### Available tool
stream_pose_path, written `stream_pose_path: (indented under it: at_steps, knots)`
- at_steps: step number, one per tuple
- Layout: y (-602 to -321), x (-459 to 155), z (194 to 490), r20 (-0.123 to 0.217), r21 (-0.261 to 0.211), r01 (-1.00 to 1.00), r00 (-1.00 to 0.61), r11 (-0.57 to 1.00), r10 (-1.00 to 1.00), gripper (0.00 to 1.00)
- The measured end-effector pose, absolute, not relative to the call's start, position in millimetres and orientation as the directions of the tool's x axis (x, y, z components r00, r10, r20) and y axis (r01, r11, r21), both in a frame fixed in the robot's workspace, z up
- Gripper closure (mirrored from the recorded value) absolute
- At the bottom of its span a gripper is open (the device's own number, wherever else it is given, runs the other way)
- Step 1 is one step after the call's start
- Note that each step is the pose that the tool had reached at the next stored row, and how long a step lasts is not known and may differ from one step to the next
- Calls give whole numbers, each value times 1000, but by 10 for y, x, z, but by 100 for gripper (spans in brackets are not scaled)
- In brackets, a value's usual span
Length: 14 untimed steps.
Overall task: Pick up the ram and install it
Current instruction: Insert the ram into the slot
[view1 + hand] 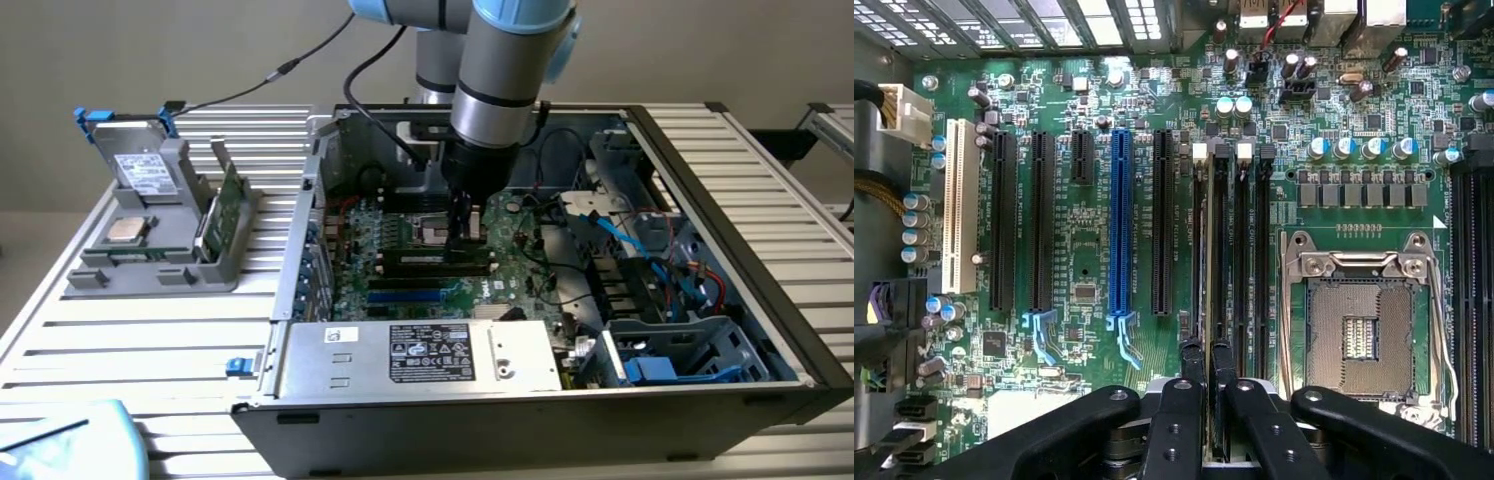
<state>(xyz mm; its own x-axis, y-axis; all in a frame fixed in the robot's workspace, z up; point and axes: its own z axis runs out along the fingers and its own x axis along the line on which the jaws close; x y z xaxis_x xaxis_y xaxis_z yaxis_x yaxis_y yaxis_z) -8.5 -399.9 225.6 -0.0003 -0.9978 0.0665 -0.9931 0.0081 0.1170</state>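
Currently pinching the ram (1207, 250) edge-on between nearly closed fingers (1191, 375), right over the memory slots (434, 262) at six o'clock of the processor socket (424, 234) in the exterior view. Hold it upright, parallel to the slot, notch matched; press evenly, straight down.

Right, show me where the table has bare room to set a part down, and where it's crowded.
Free: the slatted table on the camera's side of the grey holder, bordered by the computer case toward the exterior view's right. Crowded: inside the case, where the gripper grips the ram over the densely packed motherboard.
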Motion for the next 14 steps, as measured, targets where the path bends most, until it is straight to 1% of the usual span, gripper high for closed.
stream_pose_path:
  at_steps: [4,14]
  knots:
    - [-3999,-86,2257,72,117,-993,0,9,-997,86]
    - [-3999,-95,2253,73,117,-993,0,9,-997,86]
